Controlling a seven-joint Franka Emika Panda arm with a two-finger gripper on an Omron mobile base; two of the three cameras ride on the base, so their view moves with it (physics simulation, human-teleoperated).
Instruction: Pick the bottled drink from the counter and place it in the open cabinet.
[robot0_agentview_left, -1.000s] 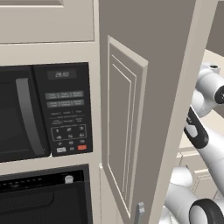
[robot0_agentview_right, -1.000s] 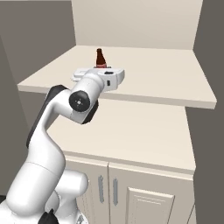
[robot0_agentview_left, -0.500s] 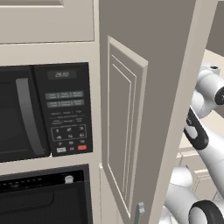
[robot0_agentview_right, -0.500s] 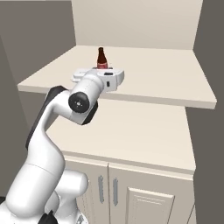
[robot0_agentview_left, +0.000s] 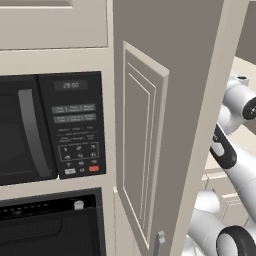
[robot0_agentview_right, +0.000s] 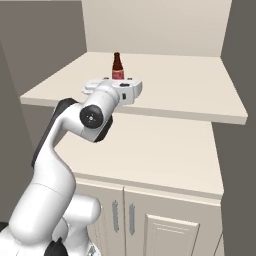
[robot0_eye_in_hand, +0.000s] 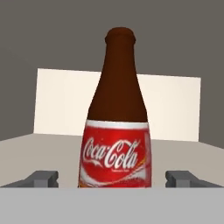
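The bottled drink (robot0_eye_in_hand: 116, 131), dark brown with a red label, stands upright on the pale shelf of the open cabinet (robot0_agentview_right: 200, 95). In the hand view it fills the middle, and my gripper (robot0_eye_in_hand: 112, 179) is open around its base. The two fingertips (robot0_eye_in_hand: 43, 178) stand well off on either side, not touching it. From the right base view the bottled drink (robot0_agentview_right: 118, 66) rises just behind my hand, with the gripper (robot0_agentview_right: 118, 81) at its foot. The cabinet's panelled door (robot0_agentview_left: 142, 150) hangs open in the left base view. The counter (robot0_agentview_right: 160, 155) lies below the shelf.
A black microwave (robot0_agentview_left: 50, 130) with a keypad sits left of the cabinet door, with a dark oven front (robot0_agentview_left: 50, 230) under it. A panel closes the shelf at the back. Pale cupboard doors (robot0_agentview_right: 150, 225) run under the counter.
The jaws have gone from shut on the bottle to wide open, letting it go. The bottle stays upright on the shelf. The arm has barely moved.
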